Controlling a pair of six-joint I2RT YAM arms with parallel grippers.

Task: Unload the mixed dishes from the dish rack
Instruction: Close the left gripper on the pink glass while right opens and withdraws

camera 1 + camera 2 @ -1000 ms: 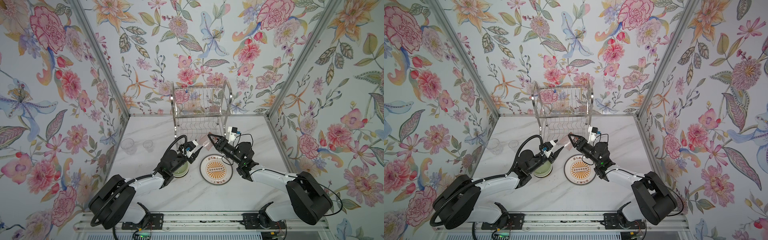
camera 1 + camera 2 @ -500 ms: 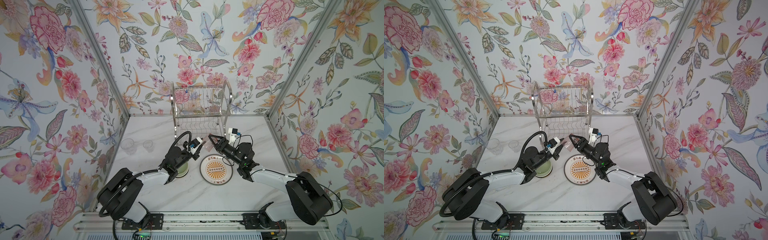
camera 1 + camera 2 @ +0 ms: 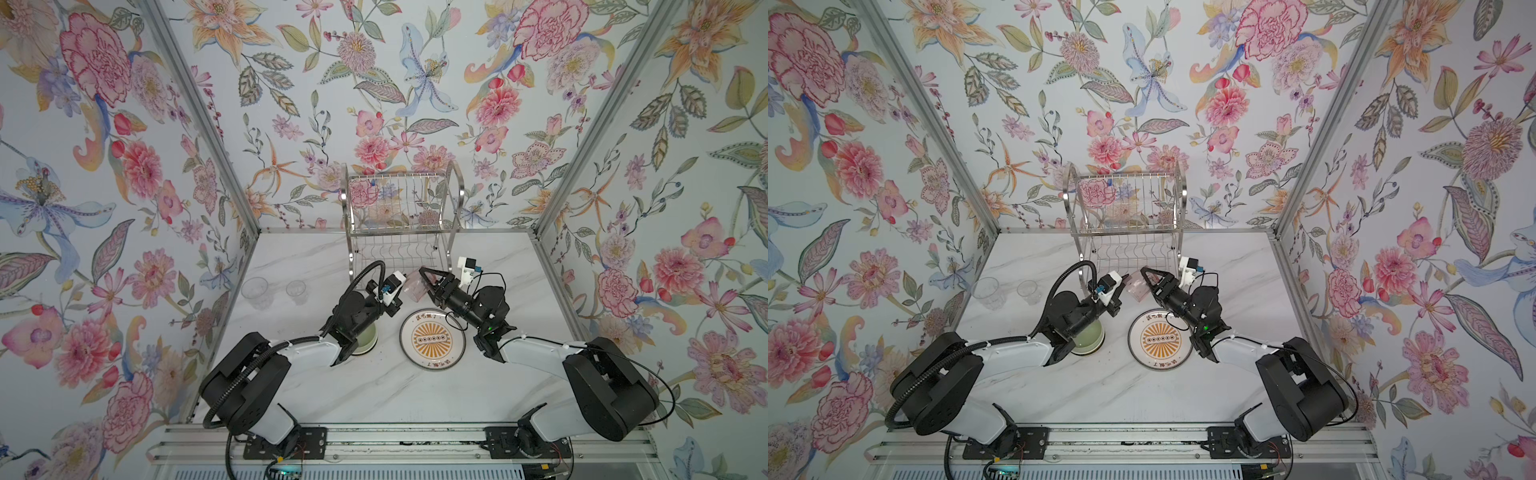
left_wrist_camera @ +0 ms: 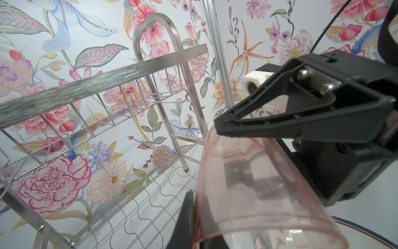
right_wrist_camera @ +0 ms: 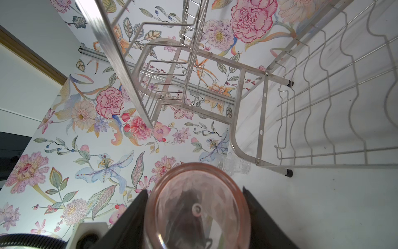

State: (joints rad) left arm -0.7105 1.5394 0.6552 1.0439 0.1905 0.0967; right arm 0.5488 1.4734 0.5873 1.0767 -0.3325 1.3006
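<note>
Just before the dish rack [image 3: 399, 216] at the tabletop's [image 3: 374, 395] back edge, a pink cup [image 4: 247, 183] hangs sideways: right end effector [image 5: 195, 215] clamped around its base, left end effector [image 4: 200, 232] pinched on its rim.

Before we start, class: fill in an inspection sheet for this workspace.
Surface: white marble table.
Job's things: rack empty; plate, green bowl, clear cups on table; pink cup held off it.
Clutter: nothing seen.
Grippers: right gripper shut on pink cup's body; left gripper shut, fingers pinching its rim.
Cables: black hose arches over left arm; thin wire at right wrist.
Surroundings: floral walls, metal frame.
</note>
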